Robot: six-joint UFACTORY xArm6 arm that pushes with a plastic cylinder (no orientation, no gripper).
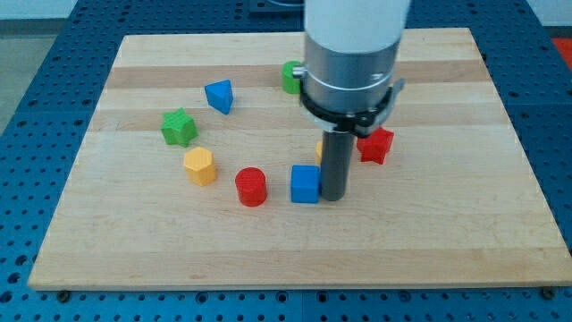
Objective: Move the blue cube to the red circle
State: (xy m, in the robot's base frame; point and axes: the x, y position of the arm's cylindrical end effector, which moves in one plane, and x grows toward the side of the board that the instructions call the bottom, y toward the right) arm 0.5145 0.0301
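My tip (333, 197), a gripperless end effector, touches the blue plastic cube's (305, 184) right face; off-centre pushing could swing it past the red plastic cylinder (252, 186).

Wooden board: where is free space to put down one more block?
Free: the strip along the view's bottom edge of the board, below the red circle and blue cube; also the view's right side. Crowded: around my tip.

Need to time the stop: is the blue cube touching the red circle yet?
Not yet. A strip of board shows between the blue cube and red circle; my tip sits at the cube's right.
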